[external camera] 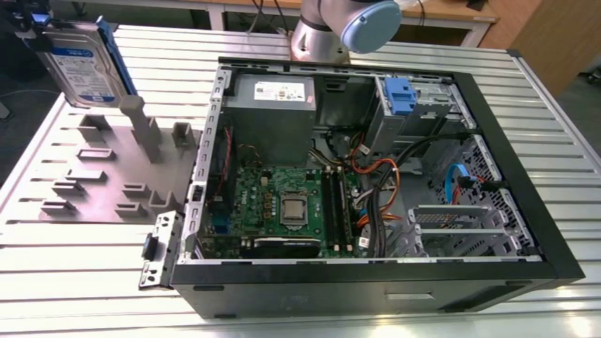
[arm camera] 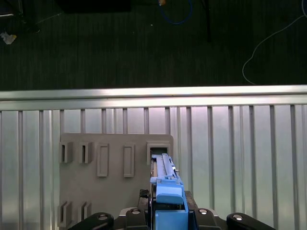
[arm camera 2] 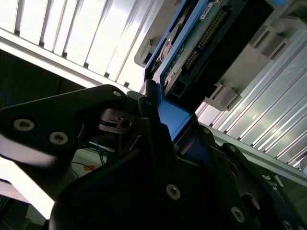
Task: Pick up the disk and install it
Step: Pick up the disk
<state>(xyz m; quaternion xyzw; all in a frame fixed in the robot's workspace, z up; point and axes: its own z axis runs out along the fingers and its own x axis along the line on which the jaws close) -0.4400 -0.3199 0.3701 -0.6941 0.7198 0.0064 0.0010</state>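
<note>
The claw point(arm camera: 169, 213) is clamped tight on the blue bracket end of the disk point(external camera: 83, 63). In the exterior view the disk hangs upright at the upper left of the frame, over the grey holder plate point(external camera: 103, 176) on the bench point(external camera: 75, 282). We judge the pick-up step is in hand and installing is not yet done. That calls for a firm grip and clearance over the holder's posts toward the open computer case point(external camera: 376, 282) at centre right.
</note>
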